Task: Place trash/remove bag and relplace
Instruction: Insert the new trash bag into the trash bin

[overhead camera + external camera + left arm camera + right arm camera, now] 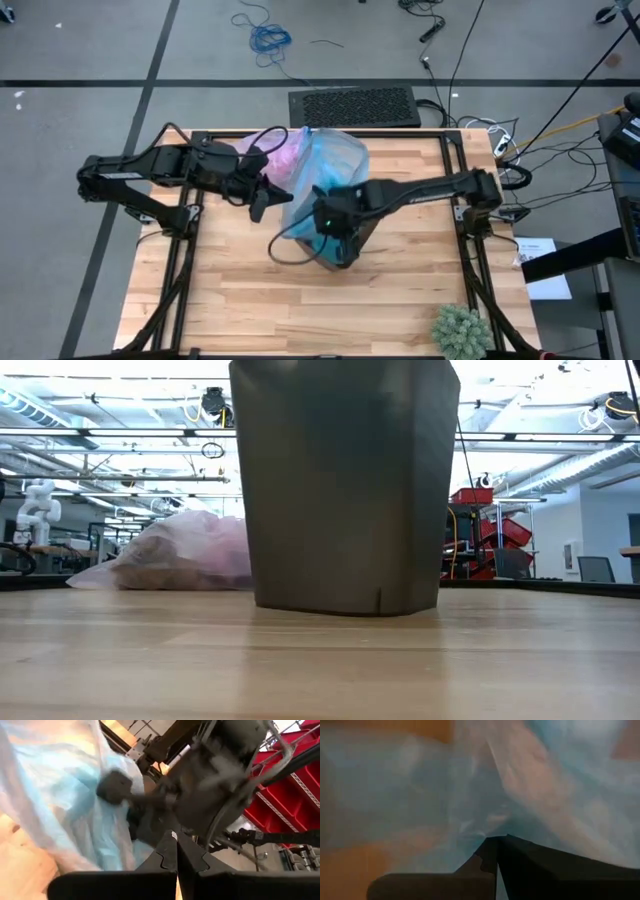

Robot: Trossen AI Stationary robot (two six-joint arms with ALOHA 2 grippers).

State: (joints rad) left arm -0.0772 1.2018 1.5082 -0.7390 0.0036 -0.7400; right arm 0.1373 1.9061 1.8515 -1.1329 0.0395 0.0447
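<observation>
A dark grey bin stands upright near the table's middle. A light blue plastic bag billows over its top. The lavender-pink bag, filled with brown paper wads, lies on the table by the far edge, left of the bin. My right gripper hangs over the bin, shut on the blue bag. My left gripper is shut beside the blue bag's left side, with nothing between its fingers. My right gripper pinches the light blue bag's film between its two fingertips, coming from above over the bin. The film bunches into creases at the fingertips. One layer or several, I cannot tell, and the arm hides the spot in the high view.
A green spiky plant sits at the table's near right corner. Bare wood lies on the near side of the bin. A black mat lies on the floor beyond the far edge, and cables run at the right.
</observation>
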